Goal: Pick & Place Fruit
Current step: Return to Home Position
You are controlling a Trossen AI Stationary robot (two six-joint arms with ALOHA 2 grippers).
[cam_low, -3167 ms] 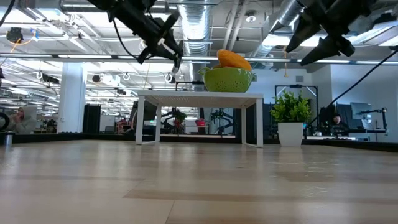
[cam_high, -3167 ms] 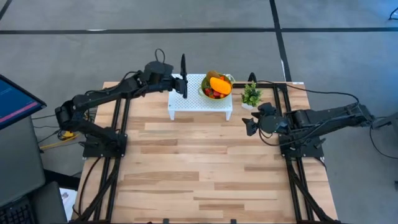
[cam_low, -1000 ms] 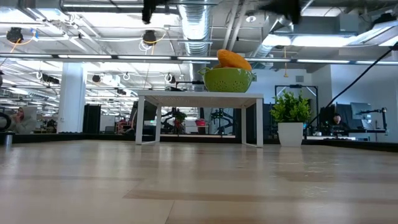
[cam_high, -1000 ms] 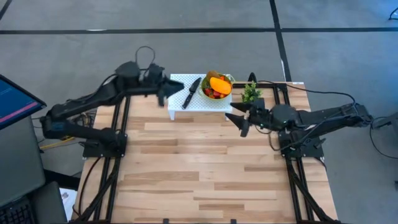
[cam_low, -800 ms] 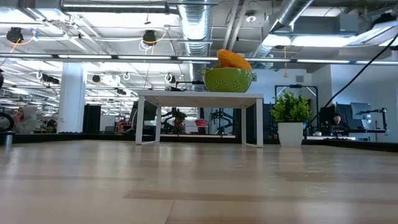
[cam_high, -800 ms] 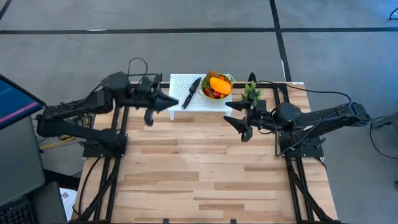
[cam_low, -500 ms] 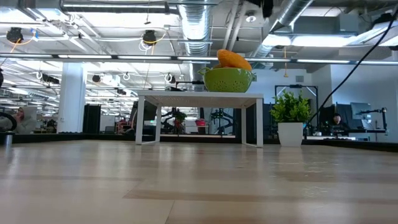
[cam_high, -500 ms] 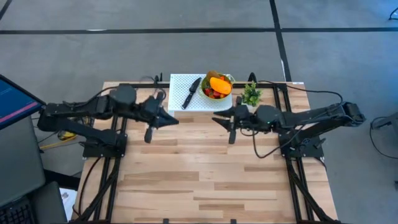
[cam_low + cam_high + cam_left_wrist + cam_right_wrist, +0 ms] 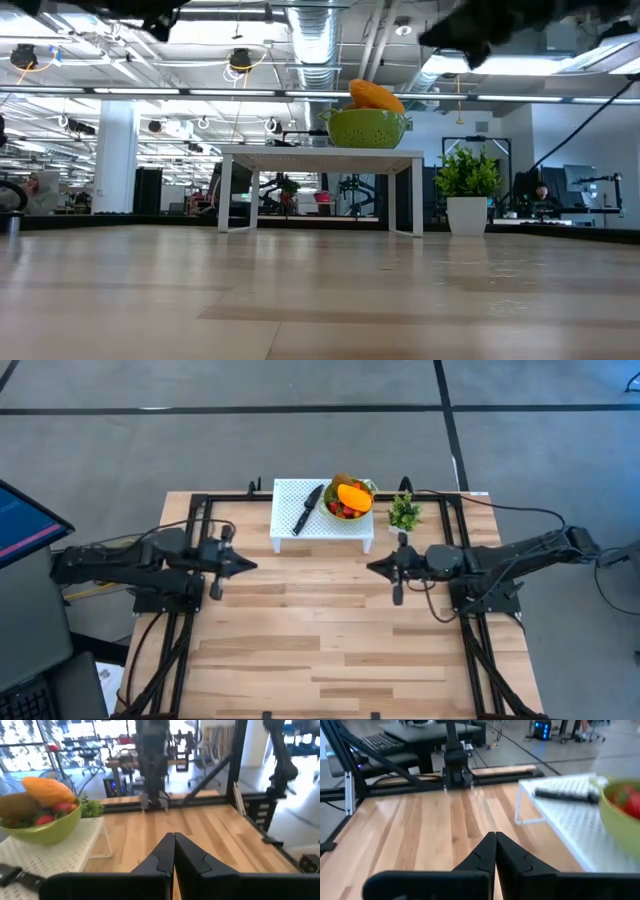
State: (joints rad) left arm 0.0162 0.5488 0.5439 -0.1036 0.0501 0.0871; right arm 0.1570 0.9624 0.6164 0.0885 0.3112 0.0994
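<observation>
See all the fruit in green strainer bowl, on right end of white shelf, upper centre of high view. Spot orange-yellow mango on top of the pile, brown kiwi at the bowl's upper rim, small red berries toward its lower-left edge. Same in left wrist view: mango high, kiwi beside it at frame's left edge, red pieces below, all inside the bowl. In low view only see mango poking above the rim.

Spot black knife lying flat on the shelf, diagonal, just left of the bowl. Cannot tell if touching it.

Note small potted plant standing on worktop, just right of the shelf.

Read left jaws as clenched, grasping nothing: tips pressed together in left wrist view. Place them left of centre in high view, at end of left arm, pointing right, below and left of the shelf, well apart from it.

Read right jaws the same: clenched on nothing, tips meeting in right wrist view. Place them right of centre in high view, at end of right arm, pointing left, below the plant.

Find both pairs level with each other in that frame, facing across the worktop's middle.

In low view catch only dark blurred arm parts along the top edge; cannot tell jaws there.

Note monitor at left edge, off the worktop.
</observation>
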